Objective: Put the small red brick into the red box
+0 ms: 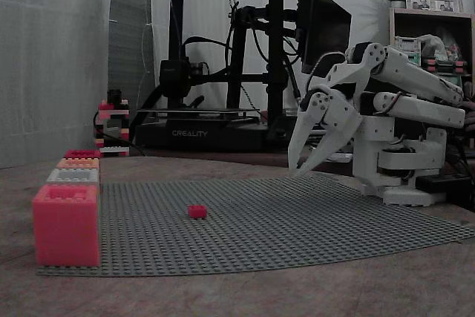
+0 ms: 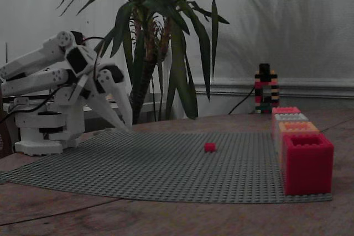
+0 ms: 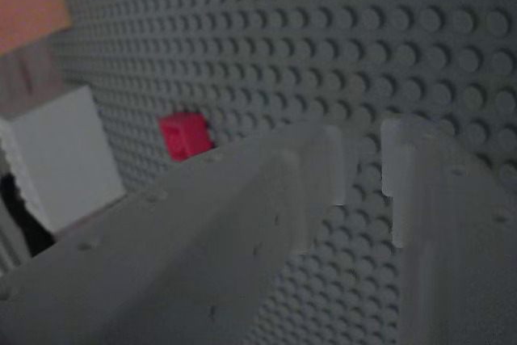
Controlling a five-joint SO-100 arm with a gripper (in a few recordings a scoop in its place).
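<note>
Tiny bright red studded small red brick (image 1: 197,211) lies on baseplate (image 1: 297,220).

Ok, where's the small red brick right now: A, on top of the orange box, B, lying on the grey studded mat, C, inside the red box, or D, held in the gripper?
B: the small red brick lies alone on the grey mat, apart from the gripper.

The arm (image 1: 404,102) is showing an all-white plastic body of blocky links with rounded joints and small dark screw holes, black cables running along its segments and a wide white base; its hand (image 1: 310,159) is tapering into two long, pointed white fingers (image 3: 242,232) dotted with small holes
</note>
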